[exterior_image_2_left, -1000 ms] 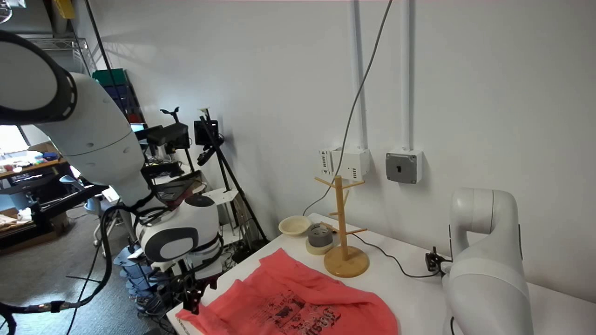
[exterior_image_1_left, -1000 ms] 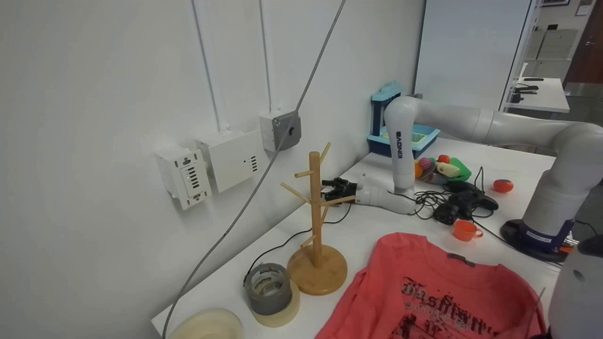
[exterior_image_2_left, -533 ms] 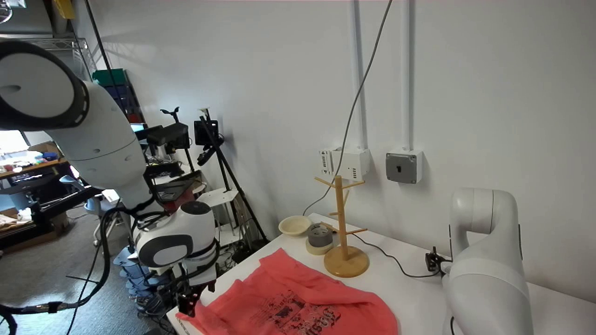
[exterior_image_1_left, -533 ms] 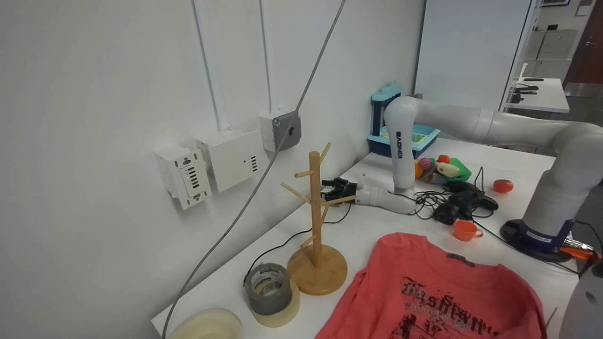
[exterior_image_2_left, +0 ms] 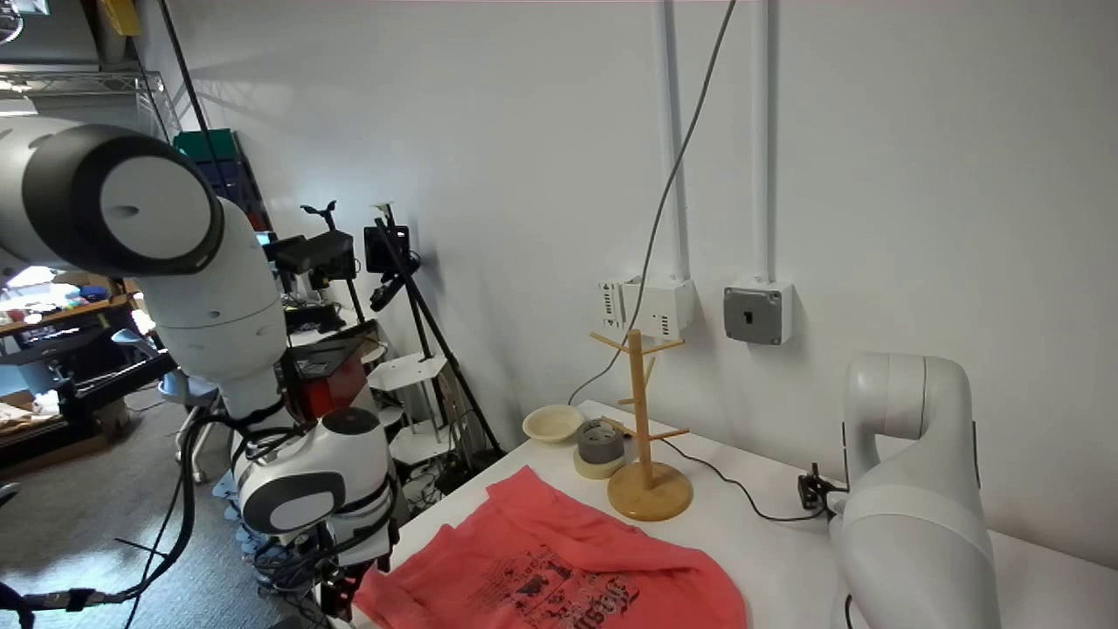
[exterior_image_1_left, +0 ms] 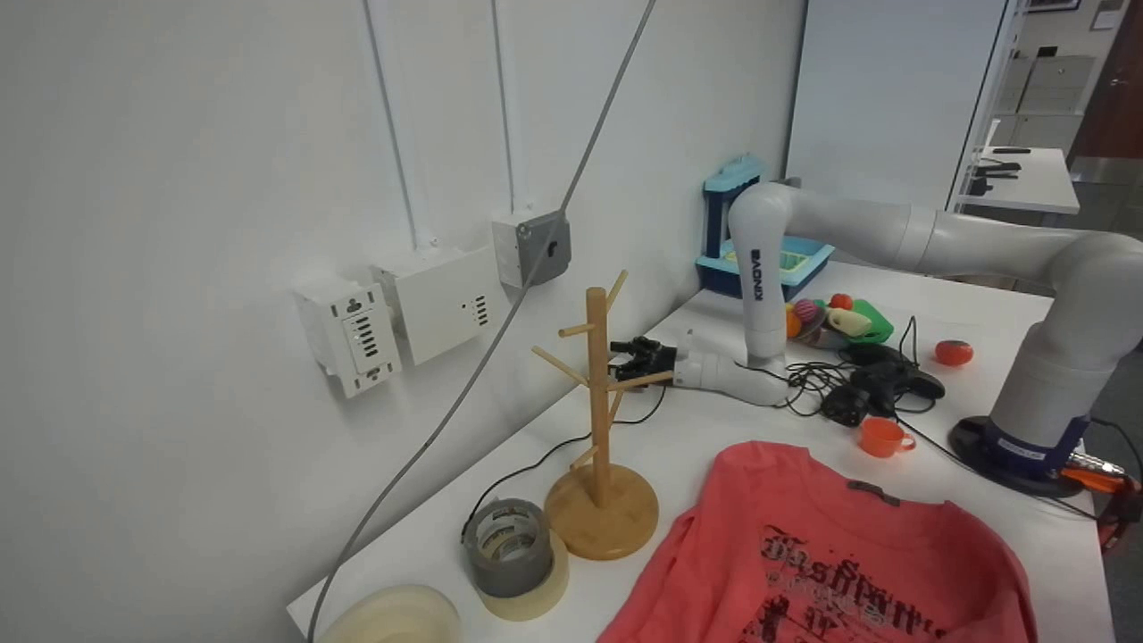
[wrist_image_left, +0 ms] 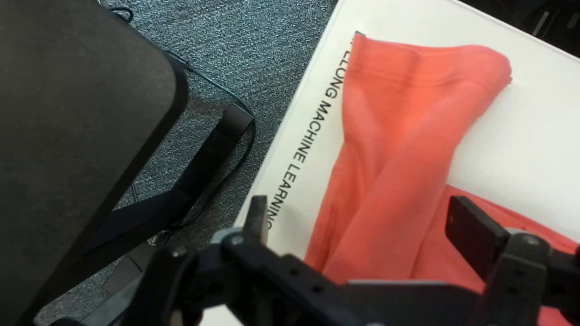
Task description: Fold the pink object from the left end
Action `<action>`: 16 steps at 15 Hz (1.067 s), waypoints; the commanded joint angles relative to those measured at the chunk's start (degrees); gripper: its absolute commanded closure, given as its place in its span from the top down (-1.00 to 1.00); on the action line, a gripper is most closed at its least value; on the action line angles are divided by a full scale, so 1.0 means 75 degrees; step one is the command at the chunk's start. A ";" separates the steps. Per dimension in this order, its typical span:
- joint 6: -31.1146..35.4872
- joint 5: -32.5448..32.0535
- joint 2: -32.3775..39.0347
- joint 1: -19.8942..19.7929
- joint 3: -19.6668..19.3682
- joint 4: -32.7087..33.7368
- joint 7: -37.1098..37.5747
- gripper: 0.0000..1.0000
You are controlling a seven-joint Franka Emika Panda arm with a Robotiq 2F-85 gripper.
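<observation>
In the wrist view the pincer (wrist_image_left: pixel 360 222) stands with its jaws wide apart and nothing held, a pink sleeve (wrist_image_left: pixel 398 181) running between and beyond the fingertips (wrist_image_left: pixel 473 235); whether they touch cloth I cannot tell. Closing here would probably bunch the sleeve across its width. Better to aim nearer the cuff (wrist_image_left: pixel 426 63), come down gently until the tips just meet the counter (wrist_image_left: pixel 521 127), and pinch all layers in a small bite. One finger shows beside the lettering (wrist_image_left: pixel 312 129) along the edge, so mind that it doesn't catch there. In an exterior view the pincer is at the counter's end, close by a corner of the pink shirt (exterior_image_2_left: pixel 541 568); I take this to be the left end the task means, with the grasp yet to be made. In an exterior view the shirt lies printed side up, one side near the wooden mug tree (exterior_image_1_left: pixel 600 402) but apart from it, so keep clear there and carry the fold low: lift slightly, draw the sleeve across the front, and lay it flat before letting go.
</observation>
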 commanded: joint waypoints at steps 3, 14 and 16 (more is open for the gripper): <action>0.0671 -0.0041 0.0546 0.0036 -0.0111 0.0140 -0.0195 1.00; 0.0781 -0.0275 0.1105 0.0034 -0.0270 0.0603 -0.0183 0.38; 0.0788 -0.0254 0.1070 0.0004 -0.0263 0.0585 -0.0176 0.08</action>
